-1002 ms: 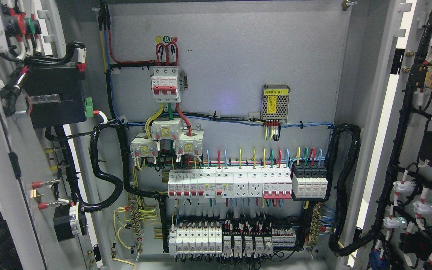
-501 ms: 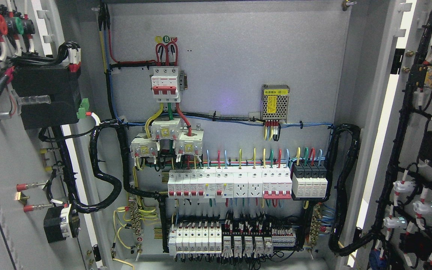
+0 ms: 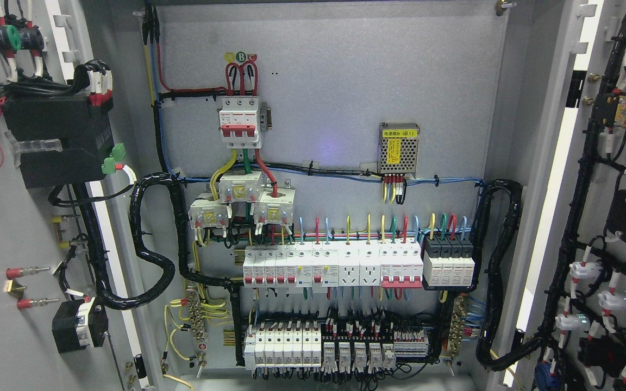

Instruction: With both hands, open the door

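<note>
Left door (image 3: 3, 228) swung wide left of back panel (image 3: 335, 92), right door (image 3: 623, 217) wide on other side, so breakers (image 3: 335, 266) fully exposed. I see neither hand in frame; can't tell their grip. I judge opening near done.

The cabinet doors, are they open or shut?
Open. Both the left door and right door are swung wide, showing the breakers inside.

both grey doors swung open: left door (image 3: 14, 228), right door (image 3: 590, 228), wiring inside.
</note>
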You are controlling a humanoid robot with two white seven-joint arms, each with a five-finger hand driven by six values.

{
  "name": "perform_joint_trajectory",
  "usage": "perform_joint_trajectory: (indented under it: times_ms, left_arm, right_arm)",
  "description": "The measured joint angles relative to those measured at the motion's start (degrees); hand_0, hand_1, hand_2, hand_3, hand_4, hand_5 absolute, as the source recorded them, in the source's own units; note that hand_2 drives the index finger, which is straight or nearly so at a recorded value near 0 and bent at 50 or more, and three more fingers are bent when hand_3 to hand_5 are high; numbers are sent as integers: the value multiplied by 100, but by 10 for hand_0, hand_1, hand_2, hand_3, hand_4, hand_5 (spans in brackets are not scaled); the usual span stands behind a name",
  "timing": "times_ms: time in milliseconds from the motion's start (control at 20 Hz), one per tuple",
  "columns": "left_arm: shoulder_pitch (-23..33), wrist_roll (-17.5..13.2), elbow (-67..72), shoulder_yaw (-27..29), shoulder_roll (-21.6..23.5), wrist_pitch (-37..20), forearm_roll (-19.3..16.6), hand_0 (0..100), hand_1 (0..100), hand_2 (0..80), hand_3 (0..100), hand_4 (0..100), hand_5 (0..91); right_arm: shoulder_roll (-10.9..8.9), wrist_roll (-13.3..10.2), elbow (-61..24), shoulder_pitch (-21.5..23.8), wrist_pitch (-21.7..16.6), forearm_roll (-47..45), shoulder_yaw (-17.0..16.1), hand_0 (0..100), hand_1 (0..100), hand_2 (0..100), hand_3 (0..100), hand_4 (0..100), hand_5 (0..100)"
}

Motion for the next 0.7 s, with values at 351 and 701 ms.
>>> perform_joint_trajectory:
  times_ms: [351, 701]
  left_arm:
    - [0, 0, 0, 0, 0, 0, 0, 0, 0, 0, 0, 44, 0]
    - [0, 0, 0, 0, 0, 0, 0, 0, 0, 0, 0, 44, 0]
  right_arm:
    - [29, 0, 42, -10, 0, 79, 123, 0, 0, 0, 0, 0, 0]
    - [46, 0, 84, -24, 1, 185, 215, 0, 0, 0, 0, 0, 0]
